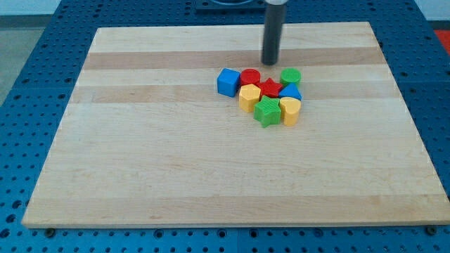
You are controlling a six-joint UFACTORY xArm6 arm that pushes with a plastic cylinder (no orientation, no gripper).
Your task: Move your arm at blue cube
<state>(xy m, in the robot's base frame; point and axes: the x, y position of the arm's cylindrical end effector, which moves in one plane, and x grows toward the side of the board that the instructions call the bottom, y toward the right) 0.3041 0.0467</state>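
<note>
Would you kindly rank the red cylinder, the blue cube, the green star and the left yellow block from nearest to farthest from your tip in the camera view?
Measured from my tip:
1. Red cylinder, just below it and to the view's left.
2. Blue cube, at the cluster's left end.
3. Left yellow block; nearly level with the cube, too close to call.
4. Green star, at the cluster's bottom edge.

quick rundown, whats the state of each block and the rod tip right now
my tip: on the board, above the cluster toward the view's top, touching no block
blue cube: upright, at the cluster's left end
red cylinder: beside the blue cube
red star: flat, mid-cluster
green cylinder: upright, right end
blue block: triangular, right of the red star
yellow blocks: upright
green star: flat, front
</note>
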